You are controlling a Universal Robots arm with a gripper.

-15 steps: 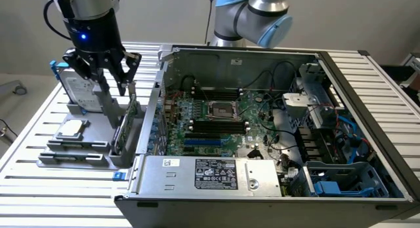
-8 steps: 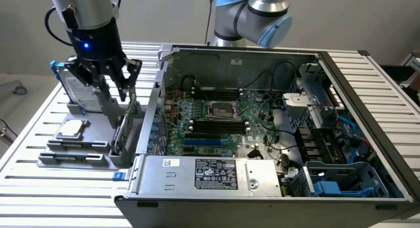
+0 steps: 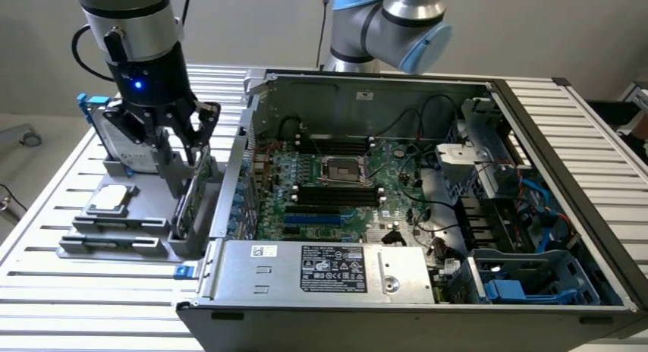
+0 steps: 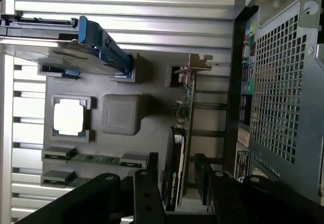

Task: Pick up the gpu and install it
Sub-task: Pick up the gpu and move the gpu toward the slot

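Your arm (image 3: pixel 132 33) comes down at the exterior view's left, on the far side, wrist pointing straight down; your gripper (image 3: pixel 184 151) hangs low, its black fingers (image 4: pixel 148 196) part open

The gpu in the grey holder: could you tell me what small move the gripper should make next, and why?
Probably move down toward the gpu, fingers still open. The open gripper is still above the card, standing on edge in the grey holder, with its fingers not yet down on either side and gaps showing, so nothing is gripped yet.
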